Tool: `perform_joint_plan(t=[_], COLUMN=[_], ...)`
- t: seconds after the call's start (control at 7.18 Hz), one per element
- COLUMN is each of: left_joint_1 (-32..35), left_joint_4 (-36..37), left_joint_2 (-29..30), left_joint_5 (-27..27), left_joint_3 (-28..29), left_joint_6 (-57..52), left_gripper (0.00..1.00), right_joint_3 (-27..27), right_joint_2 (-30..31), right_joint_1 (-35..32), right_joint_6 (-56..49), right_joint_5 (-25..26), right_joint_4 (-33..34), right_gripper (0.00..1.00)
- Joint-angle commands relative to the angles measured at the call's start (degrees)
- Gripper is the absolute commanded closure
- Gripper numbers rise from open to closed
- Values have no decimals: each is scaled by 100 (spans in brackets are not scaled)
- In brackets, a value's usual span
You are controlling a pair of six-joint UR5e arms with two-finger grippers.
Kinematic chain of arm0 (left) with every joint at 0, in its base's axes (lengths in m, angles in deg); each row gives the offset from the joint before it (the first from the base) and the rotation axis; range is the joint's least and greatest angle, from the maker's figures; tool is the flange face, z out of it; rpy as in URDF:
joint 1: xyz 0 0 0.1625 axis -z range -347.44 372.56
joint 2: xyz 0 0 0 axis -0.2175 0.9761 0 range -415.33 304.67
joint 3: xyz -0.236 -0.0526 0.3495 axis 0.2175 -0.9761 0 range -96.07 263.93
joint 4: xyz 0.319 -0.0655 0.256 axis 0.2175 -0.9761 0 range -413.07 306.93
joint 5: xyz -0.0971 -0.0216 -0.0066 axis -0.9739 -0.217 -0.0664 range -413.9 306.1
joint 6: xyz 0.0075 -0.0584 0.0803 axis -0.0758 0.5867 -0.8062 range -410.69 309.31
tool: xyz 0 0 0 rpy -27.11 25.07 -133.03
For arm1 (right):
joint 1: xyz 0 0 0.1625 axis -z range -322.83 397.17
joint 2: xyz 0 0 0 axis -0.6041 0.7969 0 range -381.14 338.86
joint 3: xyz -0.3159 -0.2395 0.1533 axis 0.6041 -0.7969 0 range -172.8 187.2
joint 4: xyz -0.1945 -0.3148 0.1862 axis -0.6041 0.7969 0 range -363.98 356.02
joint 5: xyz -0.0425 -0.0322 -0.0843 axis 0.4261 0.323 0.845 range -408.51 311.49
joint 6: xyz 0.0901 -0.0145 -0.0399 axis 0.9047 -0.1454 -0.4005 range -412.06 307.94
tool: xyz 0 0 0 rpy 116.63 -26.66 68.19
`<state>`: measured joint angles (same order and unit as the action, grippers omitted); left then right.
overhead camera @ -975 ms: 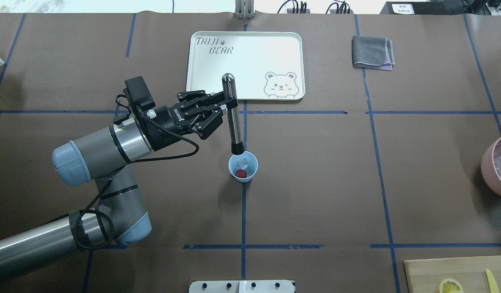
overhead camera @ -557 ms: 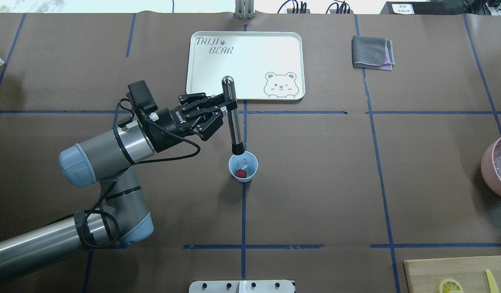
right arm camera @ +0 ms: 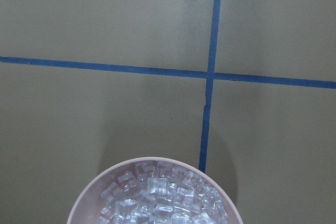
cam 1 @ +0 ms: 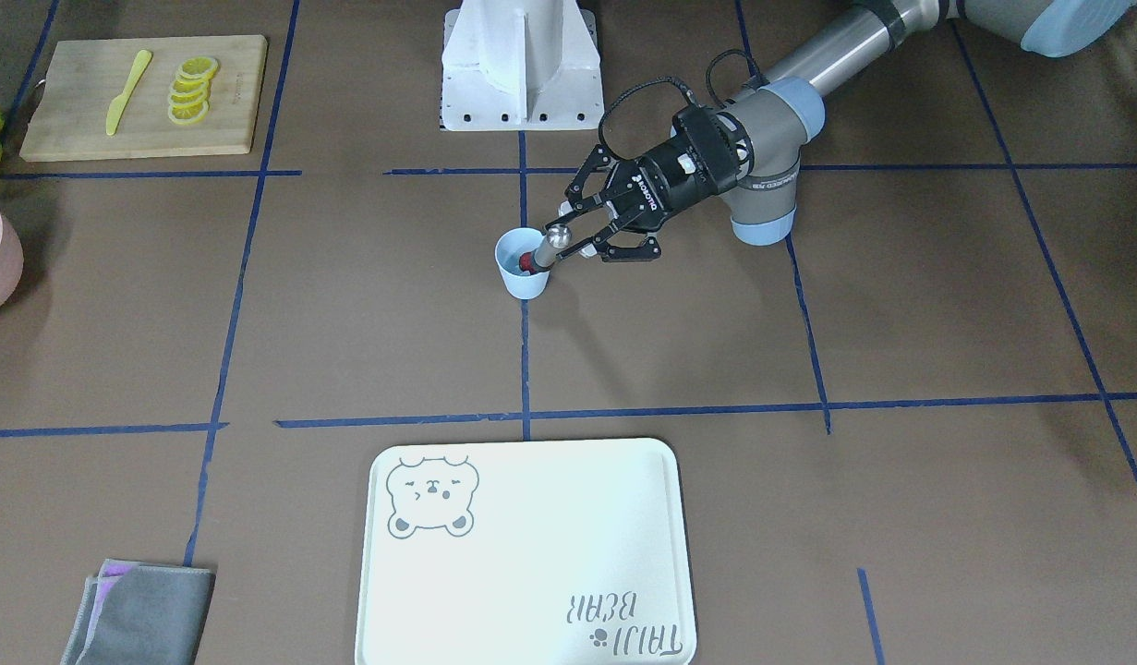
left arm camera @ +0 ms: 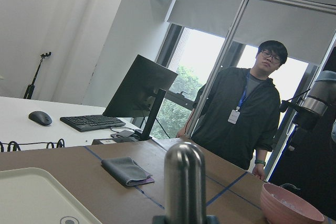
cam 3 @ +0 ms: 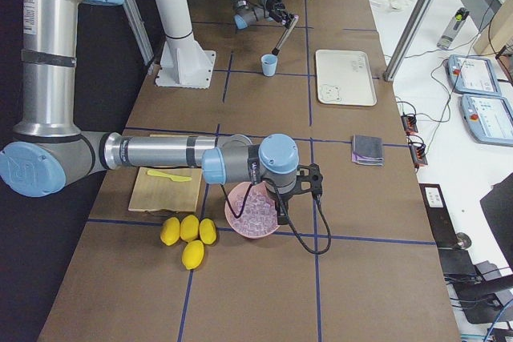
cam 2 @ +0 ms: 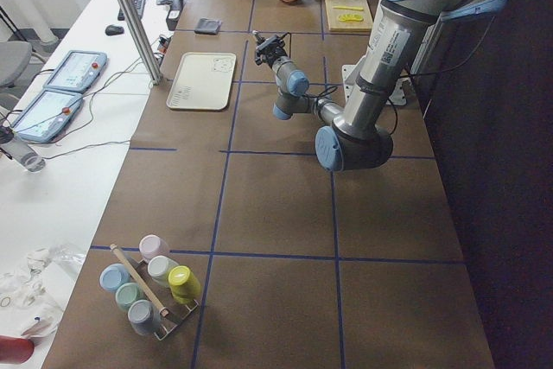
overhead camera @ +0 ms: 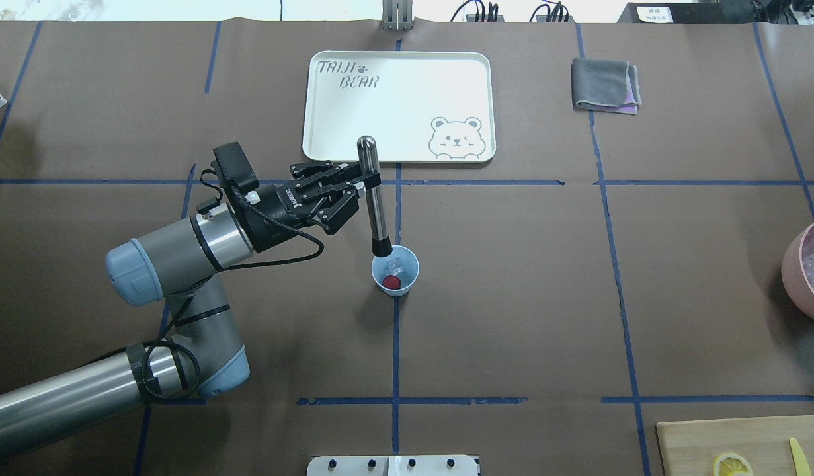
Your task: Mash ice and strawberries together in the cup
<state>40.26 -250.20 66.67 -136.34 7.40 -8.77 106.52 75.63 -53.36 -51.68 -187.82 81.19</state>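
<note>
The pale blue cup (overhead camera: 407, 264) stands at the table's centre on a blue tape line and also shows in the front view as the cup (cam 1: 520, 280). Inside it lie a red strawberry (overhead camera: 391, 282) and clear ice (overhead camera: 396, 266). My left gripper (overhead camera: 362, 181) is shut on a steel muddler (overhead camera: 373, 198), held nearly upright. Its black tip (overhead camera: 381, 249) sits at the cup's far-left rim. I cannot tell whether it touches the contents. My right gripper (cam 3: 309, 185) hovers over the pink bowl (cam 3: 255, 212); it is open.
A white bear tray (overhead camera: 399, 106) lies beyond the cup, with a grey cloth (overhead camera: 606, 84) to its right. The pink bowl (overhead camera: 791, 268) of ice cubes (right arm camera: 157, 198) is at the right edge. A cutting board (cam 1: 143, 97) with lemon slices (cam 1: 191, 88) is near the robot. A person (left arm camera: 247, 124) stands behind the table.
The left arm has brought the muddler down and slightly left. Its black tip now sits lower, at the cup's rim. The cup and its contents have not moved.
</note>
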Motion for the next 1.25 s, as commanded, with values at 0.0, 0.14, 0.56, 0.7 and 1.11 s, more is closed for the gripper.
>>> perform_joint_plan(t=[0.0,0.14,0.56,0.7,1.11], left_joint_1=[-9,-88,-326,-326,-300], left_joint_4=[9,9,17,17,35], left_joint_2=[34,34,34,25,17], left_joint_5=[-1,25,245,236,245], left_joint_3=[-11,-11,-11,-2,24], left_joint_6=[9,1,0,0,0], left_gripper=[100,100,100,100,100], right_joint_3=[-17,-44,-88,-88,-105], right_joint_2=[0,0,-9,-9,-18], right_joint_1=[-9,0,0,0,0], right_joint_6=[-12,-12,-29,-21,-20], right_joint_5=[0,0,0,0,9], right_joint_4=[0,0,0,0,0], right_gripper=[0,0,0,1,0])
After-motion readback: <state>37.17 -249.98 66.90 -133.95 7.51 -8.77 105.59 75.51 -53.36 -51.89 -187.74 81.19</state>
